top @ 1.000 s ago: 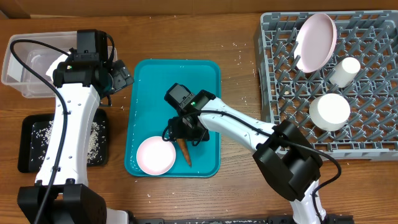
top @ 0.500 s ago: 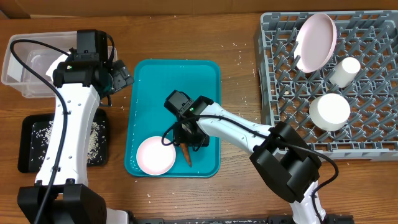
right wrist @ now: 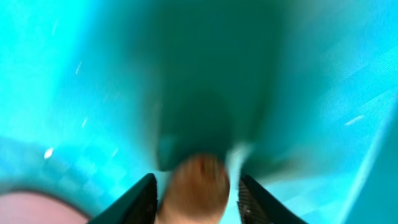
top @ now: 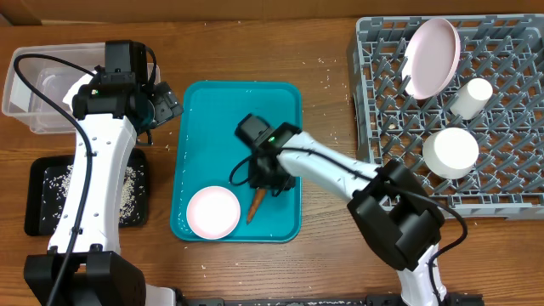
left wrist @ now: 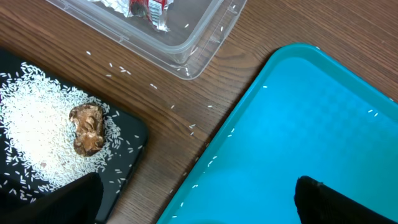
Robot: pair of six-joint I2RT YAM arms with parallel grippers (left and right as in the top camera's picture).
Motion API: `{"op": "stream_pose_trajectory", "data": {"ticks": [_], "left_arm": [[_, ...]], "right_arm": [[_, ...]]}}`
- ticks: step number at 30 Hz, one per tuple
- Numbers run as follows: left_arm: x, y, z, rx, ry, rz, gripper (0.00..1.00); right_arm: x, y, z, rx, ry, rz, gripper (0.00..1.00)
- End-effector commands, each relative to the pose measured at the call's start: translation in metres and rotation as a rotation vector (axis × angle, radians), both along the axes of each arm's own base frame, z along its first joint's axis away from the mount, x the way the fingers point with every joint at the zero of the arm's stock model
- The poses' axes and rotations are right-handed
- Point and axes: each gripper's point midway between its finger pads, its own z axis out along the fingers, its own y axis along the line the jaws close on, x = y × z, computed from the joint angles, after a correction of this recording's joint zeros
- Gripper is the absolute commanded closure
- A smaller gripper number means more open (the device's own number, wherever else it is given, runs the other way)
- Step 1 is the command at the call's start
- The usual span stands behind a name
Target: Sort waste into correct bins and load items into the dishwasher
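Overhead: one carrot [top: 255,206] over the teal tray [top: 212,119], tip pointing toward the near edge, with the right gripper [top: 269,180] part open around its thick end. The right wrist view is blurred, but the orange stub sits loose between both fingers. One pink bowl [top: 212,212] lies just left of it on the tray.

In the dish rack [top: 510,170], far right, there are three pieces: one plate [top: 432,56] on edge, one cup [top: 472,96], one upturned bowl [top: 450,151].

Two bins stand on the left, the clear tub [top: 25,102] far and the black tray [top: 42,200] near. The left wrist view shows one brown lump [left wrist: 87,127] in the rice [left wrist: 37,130] on the black tray, and crumpled paper [left wrist: 140,7] with a red scrap in the tub. The left gripper [left wrist: 199,202] is spread wide, empty.
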Motion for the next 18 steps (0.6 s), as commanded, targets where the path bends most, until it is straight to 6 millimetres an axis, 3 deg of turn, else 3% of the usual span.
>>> {"op": "stream_pose_trajectory", "data": {"ticks": [1,5,9,11,12,13,14,15,16,17,18], "left_arm": [[0.003,-0.001,0.009,-0.008,-0.029,0.003,0.0],[0.003,-0.001,0.009,-0.008,-0.029,0.003,0.0],[0.003,-0.001,0.009,-0.008,-0.029,0.003,0.0],[0.003,-0.001,0.009,-0.008,-0.029,0.003,0.0],[0.003,-0.001,0.009,-0.008,-0.029,0.003,0.0],[0.003,-0.001,0.009,-0.008,-0.029,0.003,0.0],[0.003,-0.001,0.009,-0.008,-0.029,0.003,0.0],[0.003,-0.001,0.009,-0.008,-0.029,0.003,0.0],[0.003,-0.001,0.009,-0.008,-0.029,0.003,0.0],[0.003,-0.001,0.009,-0.008,-0.029,0.003,0.0],[0.003,-0.001,0.009,-0.008,-0.029,0.003,0.0]], "right_arm": [[0.016,0.001,0.013,0.1,0.025,0.014,0.63],[0.024,0.002,0.034,0.169,0.03,0.032,0.62],[0.041,-0.014,0.078,0.191,-0.029,0.036,0.57],[0.054,-0.03,0.112,0.213,-0.087,0.03,0.53],[0.062,-0.045,0.135,0.215,-0.132,0.01,0.5],[0.066,-0.054,0.145,0.208,-0.153,-0.009,0.49],[0.075,-0.082,0.173,0.175,-0.209,-0.067,0.46],[0.078,-0.094,0.182,0.16,-0.228,-0.091,0.45],[0.084,-0.127,0.204,0.111,-0.278,-0.159,0.4],[0.086,-0.142,0.214,0.089,-0.3,-0.189,0.38],[0.093,-0.179,0.233,0.039,-0.359,-0.271,0.0]]}}
